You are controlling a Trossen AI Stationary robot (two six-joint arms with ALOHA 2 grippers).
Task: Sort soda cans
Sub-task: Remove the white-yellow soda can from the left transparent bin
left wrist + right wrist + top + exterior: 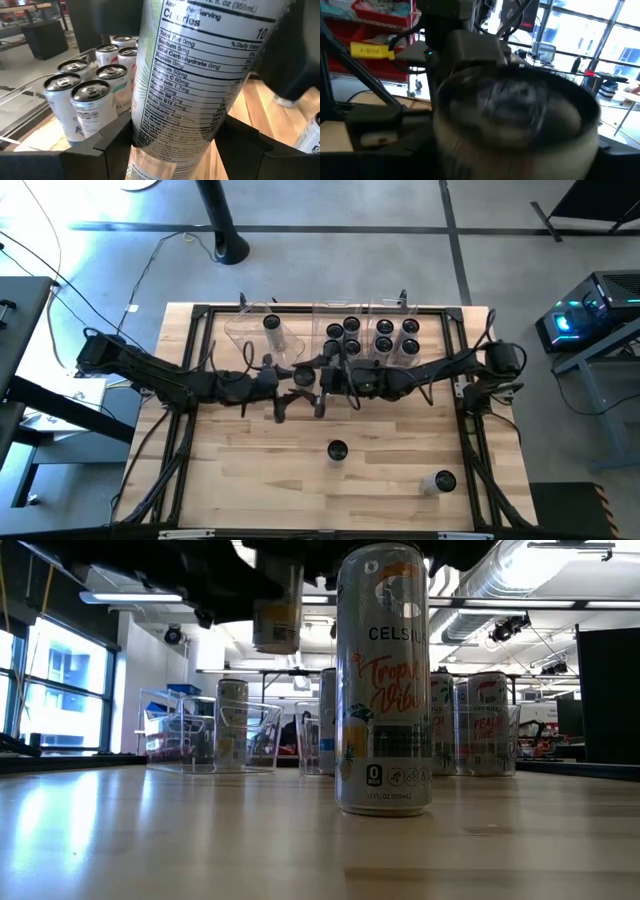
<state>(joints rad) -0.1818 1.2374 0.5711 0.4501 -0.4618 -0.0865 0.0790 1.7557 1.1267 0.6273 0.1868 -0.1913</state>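
Midair, held can (200,75) tilted, left fingers (107,150)

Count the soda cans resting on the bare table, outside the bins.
2: one can mid-table, another can nearer the right edge; the arms may hide others.

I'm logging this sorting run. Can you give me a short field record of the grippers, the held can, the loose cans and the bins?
left gripper: shut on a pale silver soda can, mid-table
right gripper: meets the left at table centre
loose cans: one mid-front, one front right
clear plastic bins: hold one, four and four binned cans
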